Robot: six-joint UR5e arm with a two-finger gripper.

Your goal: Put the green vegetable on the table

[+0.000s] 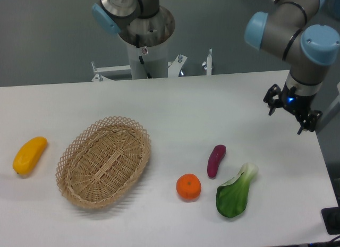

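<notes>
Dark-green leafy toy bok choy with pale stem [235, 192] lying flat on the smooth white tabletop [175, 109] near its front right, just beside a small purple eggplant [215, 160] and an orange [188, 187], black two-finger gripper [291, 113] raised well apart — fingers spread, holding nothing.

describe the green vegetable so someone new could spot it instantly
On the white table, look right of the woven basket to the three items near the front edge. The green vegetable is rightmost, lying flat. It alone is green, with a dark leaf and pale stem, beside the orange and purple eggplant.
</notes>
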